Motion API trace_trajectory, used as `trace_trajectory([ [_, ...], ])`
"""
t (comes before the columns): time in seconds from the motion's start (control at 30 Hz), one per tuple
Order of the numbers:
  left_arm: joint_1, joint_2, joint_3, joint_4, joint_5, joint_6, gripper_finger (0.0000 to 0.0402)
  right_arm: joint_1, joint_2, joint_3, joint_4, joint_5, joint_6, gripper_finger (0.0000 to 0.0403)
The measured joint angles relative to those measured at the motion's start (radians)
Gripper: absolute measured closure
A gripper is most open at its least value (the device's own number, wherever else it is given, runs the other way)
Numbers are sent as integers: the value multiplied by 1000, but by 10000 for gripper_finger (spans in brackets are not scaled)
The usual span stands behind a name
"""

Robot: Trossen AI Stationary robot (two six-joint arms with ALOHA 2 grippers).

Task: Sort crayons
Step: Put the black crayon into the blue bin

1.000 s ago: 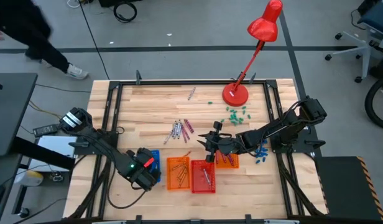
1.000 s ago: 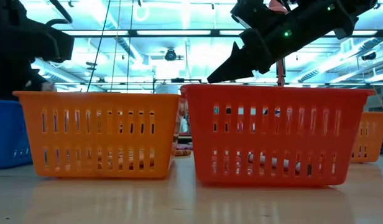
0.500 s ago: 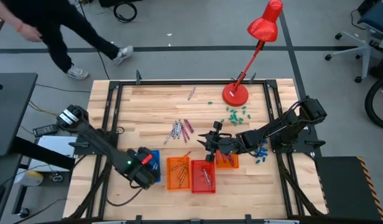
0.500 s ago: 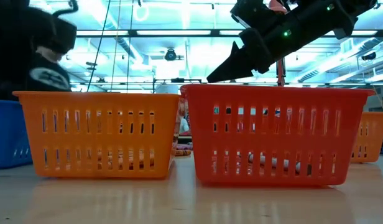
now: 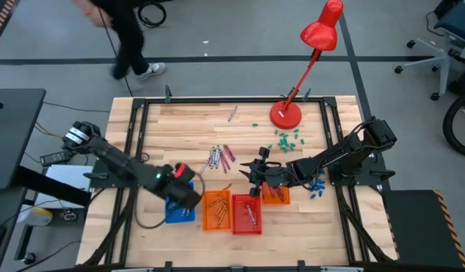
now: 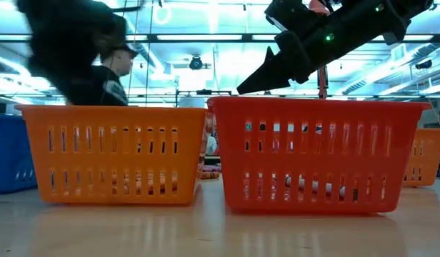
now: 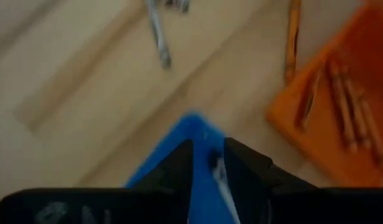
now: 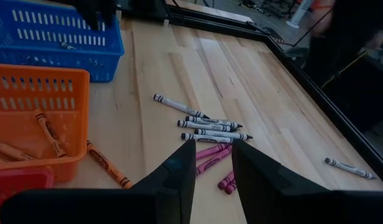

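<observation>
Fingers of left end effector (image 7: pixel 207 171) slightly parted over blue basket (image 7: pixel 198 134)

Pale wood planks on the desk (image 5: pixel 187 128), framed in black. Three slotted baskets in a row: blue basket (image 5: pixel 174 211), orange basket (image 5: pixel 217 210), red basket (image 5: pixel 247 214), with a second orange basket (image 5: pixel 278 196) beyond. Orange crayons (image 8: pixel 47 132) in the orange one (neat match). Loose grey-white crayons (image 8: pixel 210 129) beside magenta crayons (image 8: pixel 211 152). Teal bits (image 5: pixel 287 137), blue bits (image 5: pixel 317 187). Red lamp (image 5: pixel 306 53). Both arms dark, the right pincer (image 8: pixel 211 157) black.
</observation>
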Motion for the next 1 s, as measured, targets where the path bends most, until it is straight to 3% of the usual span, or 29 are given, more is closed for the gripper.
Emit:
trace_trajectory([
  [0.27,163,4,0,142,-7,254,299,0,0,0,-1,-8,-4,293],
  [0.43,259,33,0,210,60,375,299,0,0,0,-1,-23,-2,293],
  [0.73,383,161,0,282,143,504,299,0,0,0,-9,-23,-1,293],
  [1.0,439,263,0,307,144,580,299,0,0,0,-10,-23,-1,293],
])
